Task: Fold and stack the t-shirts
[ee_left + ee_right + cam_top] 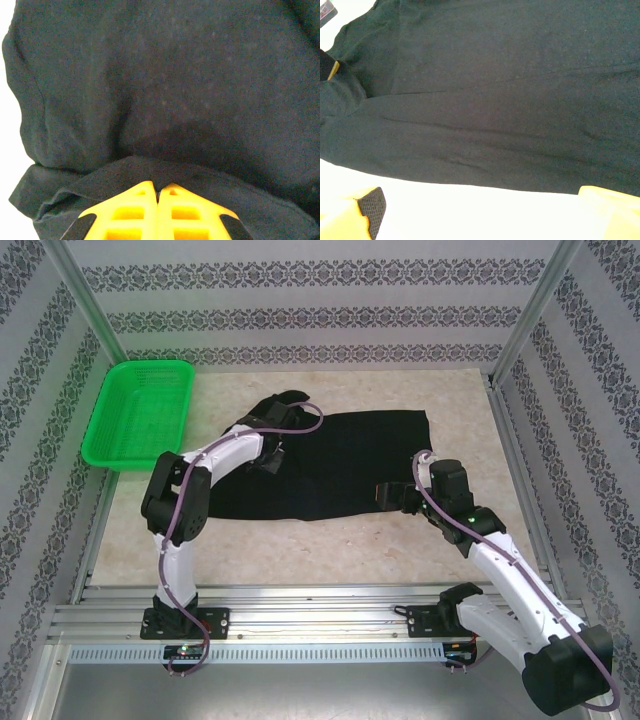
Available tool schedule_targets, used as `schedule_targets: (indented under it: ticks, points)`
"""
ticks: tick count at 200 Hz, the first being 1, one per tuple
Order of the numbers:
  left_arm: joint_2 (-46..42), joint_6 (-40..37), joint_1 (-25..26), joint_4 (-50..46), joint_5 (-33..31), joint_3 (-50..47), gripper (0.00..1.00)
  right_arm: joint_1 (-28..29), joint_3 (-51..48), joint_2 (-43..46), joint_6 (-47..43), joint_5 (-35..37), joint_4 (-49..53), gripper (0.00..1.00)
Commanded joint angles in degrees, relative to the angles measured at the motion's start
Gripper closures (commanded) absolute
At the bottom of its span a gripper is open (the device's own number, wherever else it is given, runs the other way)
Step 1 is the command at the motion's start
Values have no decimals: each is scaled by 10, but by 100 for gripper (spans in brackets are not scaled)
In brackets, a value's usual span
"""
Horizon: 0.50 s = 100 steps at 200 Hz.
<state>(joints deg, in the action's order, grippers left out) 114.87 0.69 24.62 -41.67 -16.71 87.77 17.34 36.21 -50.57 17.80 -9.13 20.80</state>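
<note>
A black t-shirt [345, 465] lies spread across the middle of the table. My left gripper [272, 462] is over its left part. In the left wrist view its yellow fingers [135, 210] are pressed together, and a raised fold of the black t-shirt [165, 100] is pinched at the left gripper [160, 189] tips. My right gripper [385, 497] sits at the shirt's near right edge. In the right wrist view the right gripper [480, 212] is open wide over bare table, just off the t-shirt [495, 90] hem, with nothing between its fingers [350, 215].
A green mesh basket [140, 410] stands at the far left of the table, touching the left wall frame. Patterned walls and metal posts enclose the table. Bare tabletop [330, 550] runs between the shirt and the arm bases.
</note>
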Motion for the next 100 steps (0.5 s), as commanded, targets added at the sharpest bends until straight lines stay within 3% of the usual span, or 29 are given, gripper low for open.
schedule_targets:
  ticks: [1,78,88,100]
  points:
    - [19,-30,-5,-25,-18,31,94,-6,-2,-5,2,-8,-8,2]
    - [63,-59,-5,-10,-26,65,93,-6,3,-17,0,-9,-9,2]
    - [67,-58,-5,-7,-30,67,88,-6,3,-18,0,-10,-9,2]
    - [71,-51,-5,-5,-39,70,69,-6,3,-18,0,-10,-9,2]
